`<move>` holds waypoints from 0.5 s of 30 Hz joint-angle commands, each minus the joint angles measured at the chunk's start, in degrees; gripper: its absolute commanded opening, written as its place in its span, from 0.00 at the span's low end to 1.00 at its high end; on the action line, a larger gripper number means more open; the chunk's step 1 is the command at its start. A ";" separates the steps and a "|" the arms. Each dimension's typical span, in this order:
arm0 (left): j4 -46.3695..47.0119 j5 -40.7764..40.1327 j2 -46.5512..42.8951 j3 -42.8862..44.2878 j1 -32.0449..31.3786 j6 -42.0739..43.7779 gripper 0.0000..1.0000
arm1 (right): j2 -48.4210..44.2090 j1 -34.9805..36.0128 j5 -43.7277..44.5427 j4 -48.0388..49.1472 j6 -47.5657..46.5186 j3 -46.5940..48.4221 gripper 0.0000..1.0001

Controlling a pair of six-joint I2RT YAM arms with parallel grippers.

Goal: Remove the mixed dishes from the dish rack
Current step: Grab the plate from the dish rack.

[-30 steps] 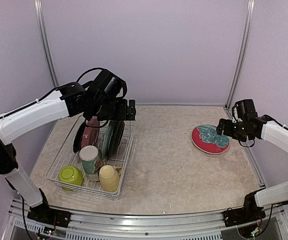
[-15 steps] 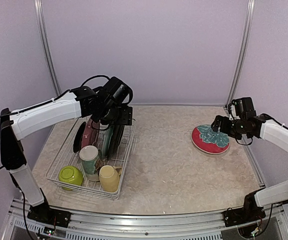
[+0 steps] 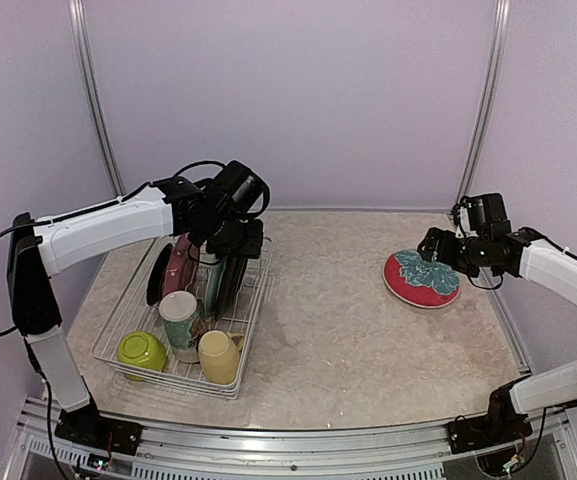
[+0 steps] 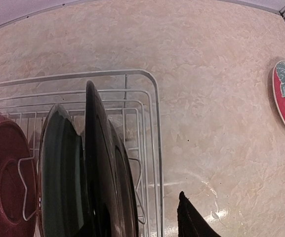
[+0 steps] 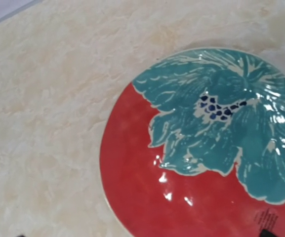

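Observation:
The dish rack (image 3: 259, 296) stands at the left with plates upright in its slots. My left gripper (image 3: 239, 241) hovers over the black plate (image 4: 100, 163), straddling its rim. One finger (image 4: 191, 222) shows to the plate's right with a gap between them; the other finger is hidden. Beside the black plate stand a green plate (image 4: 58, 173) and a dark red plate (image 4: 4, 173). A lime-green bowl (image 3: 141, 352), a floral mug (image 3: 179, 318) and a pale yellow mug (image 3: 218, 357) sit at the rack's near end. My right gripper (image 3: 430, 245) is open, holding nothing.
A red plate with a teal flower (image 3: 423, 278) lies flat on the table at the right, just below my right gripper; it fills the right wrist view as the same red plate (image 5: 182, 187). Bare marbled tabletop (image 3: 338, 320) lies between the rack and that plate.
My left gripper has come down and back over the black plate and its jaws have narrowed. My right gripper has drifted slightly left, over the red plate.

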 commanded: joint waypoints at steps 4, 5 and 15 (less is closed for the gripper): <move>-0.77 2.11 1.13 1.16 0.61 1.15 0.33 | 0.79 1.29 -0.12 0.69 0.74 0.23 1.00; -0.95 1.91 1.15 1.45 0.59 1.22 0.31 | 0.78 1.32 -0.12 0.82 0.82 0.22 1.00; -0.82 3.24 0.01 1.51 1.83 1.45 0.13 | 1.97 2.07 -0.12 0.93 1.44 1.09 1.00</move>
